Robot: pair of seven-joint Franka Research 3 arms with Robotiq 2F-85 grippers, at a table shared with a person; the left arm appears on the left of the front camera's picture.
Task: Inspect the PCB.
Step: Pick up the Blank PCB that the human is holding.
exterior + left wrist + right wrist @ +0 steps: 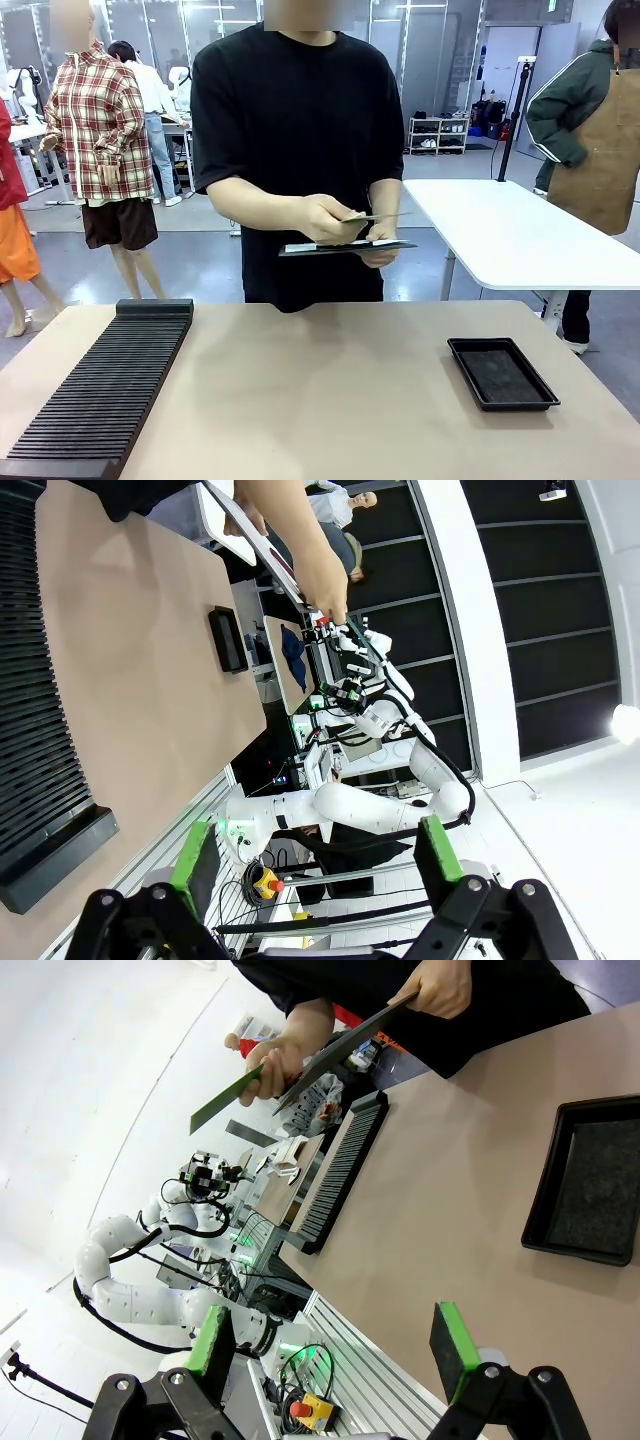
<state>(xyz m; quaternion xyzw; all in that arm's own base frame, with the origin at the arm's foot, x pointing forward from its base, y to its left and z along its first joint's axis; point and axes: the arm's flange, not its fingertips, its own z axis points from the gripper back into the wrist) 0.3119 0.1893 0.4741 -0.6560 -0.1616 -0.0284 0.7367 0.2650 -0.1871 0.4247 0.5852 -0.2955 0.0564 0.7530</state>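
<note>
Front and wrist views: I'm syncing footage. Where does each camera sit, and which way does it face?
Front view: fixed on the robot's side, facing across the table at the person's hands holding the PCB over a clipboard.
Left wrist view: on the left arm, rolled sideways along the table; open left gripper at bottom.
Right wrist view: on the right arm, facing the person; open right gripper at bottom.
Shared: all show the black tray.

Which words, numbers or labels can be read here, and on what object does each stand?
No text can be read.
PCB and clipboard: no legible print.
Black tray and slotted rack: no marks visible.
Red label beyond the clipboard, right wrist view: too blurred to read.
</note>
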